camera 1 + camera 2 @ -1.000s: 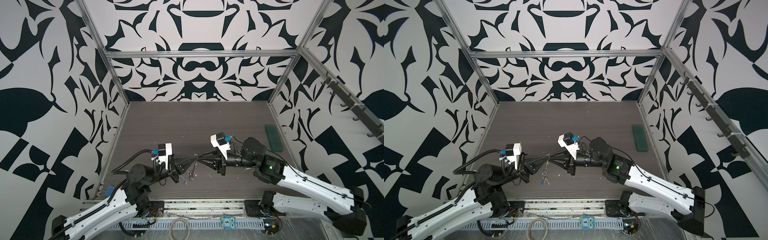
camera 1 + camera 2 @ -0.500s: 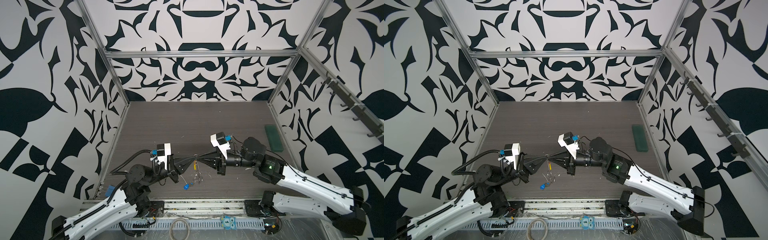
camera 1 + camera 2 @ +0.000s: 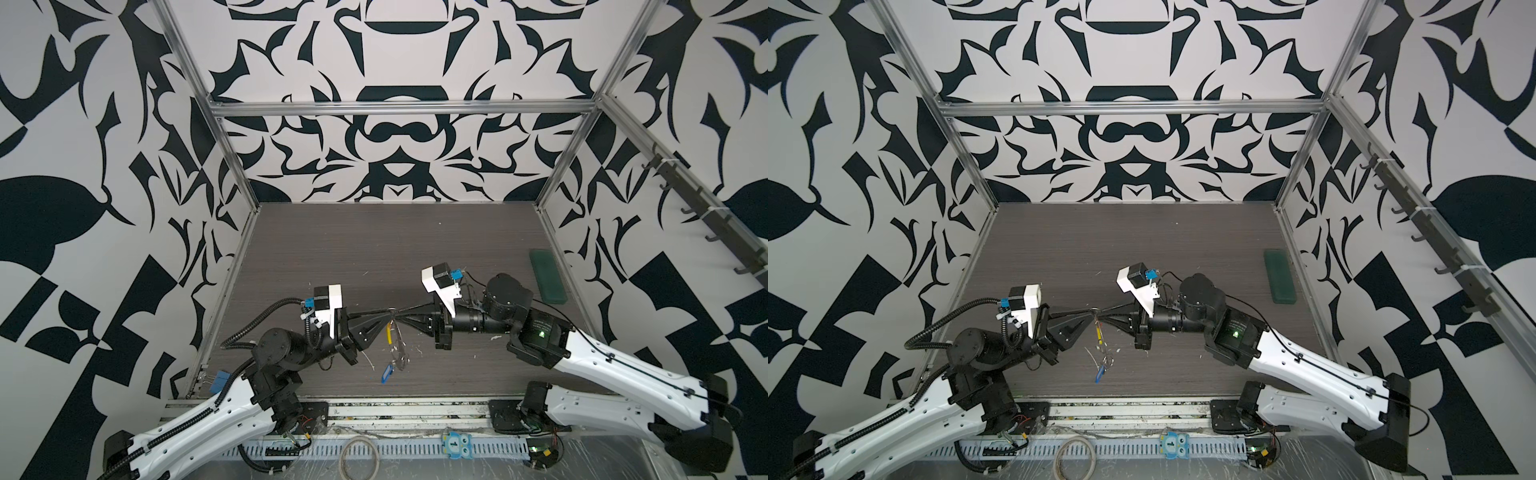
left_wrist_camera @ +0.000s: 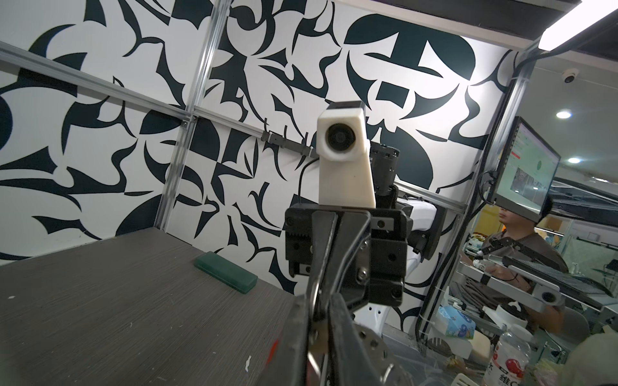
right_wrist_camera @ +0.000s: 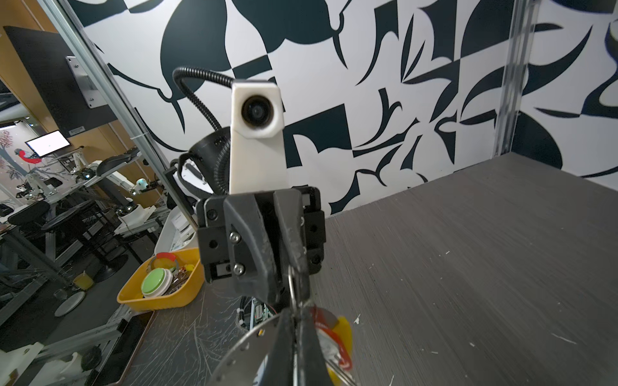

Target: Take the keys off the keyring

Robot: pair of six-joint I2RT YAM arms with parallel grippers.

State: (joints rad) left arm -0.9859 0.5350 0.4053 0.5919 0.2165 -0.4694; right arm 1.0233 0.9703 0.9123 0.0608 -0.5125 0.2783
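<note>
Table (image 3: 374,241): dark, wood-grained. Both arms reach inward above its front half, and the grippers meet tip to tip.

Right gripper (image 3: 400,317): clenched, pinching the keyring (image 3: 398,353) at its top.

Left gripper (image 3: 389,318): tips at the same spot. Whether it grips or has released cannot be told.

Green block (image 3: 547,274): flat on the table at far right, well apart.

Keyring: hangs below the tips in both top views, yellow section (image 3: 389,334) uppermost.

Blue tag (image 3: 387,372): at the loop's low end. Contact with the table is unclear.

Red tag (image 5: 326,329): beside the yellow section, seen in both wrist views.
</note>
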